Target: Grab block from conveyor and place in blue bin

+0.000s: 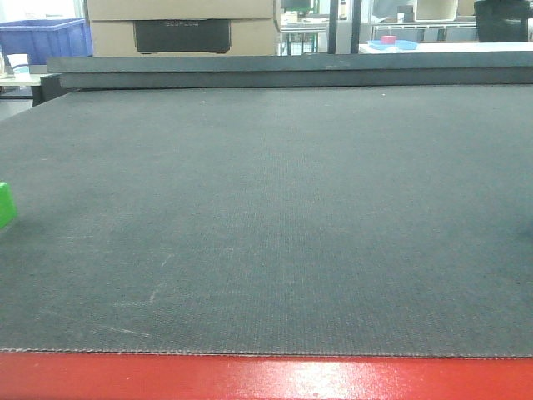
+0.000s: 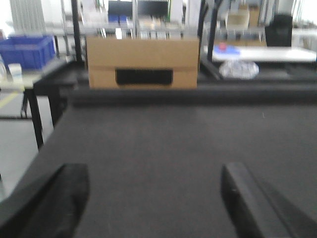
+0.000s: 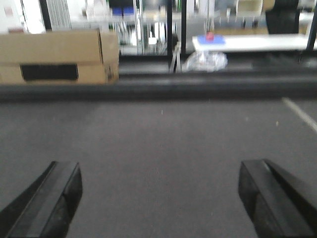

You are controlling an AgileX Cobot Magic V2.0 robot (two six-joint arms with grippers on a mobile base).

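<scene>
Jaws on both arms stand spread wide, holding nothing; the left gripper [image 2: 153,171] hangs low over the conveyor [image 1: 266,217], its two dark fingers [image 2: 54,198] rising from the bottom corners of the left wrist view with only belt showing between them; the right gripper [image 3: 159,168] is parted just as wide, also over dark woven belt.

In the front view, the block [image 1: 6,205] sits at the far left edge of the picture, bright green, resting on the belt and partly cut off by the frame; neither wrist view shows it. Behind it, past the belt's far left corner, the blue bin [image 1: 46,37] stands on a side table, well apart from the block; a small white cup [image 1: 18,63] stands just in front of the bin. Further right, a cardboard box [image 1: 183,25] with a dark panel on its face rises behind the belt's raised far edge. Right again, dark upright posts [image 1: 346,25] stand in the background; beyond them a white table [image 1: 450,47] carries a blue tray [image 1: 393,45] with a small pink thing on it. A crumpled clear plastic bag [image 2: 238,69] lies below that table in the left wrist view. Along the bottom of the front view runs the red frame [image 1: 266,379], touching the belt's near edge.
</scene>
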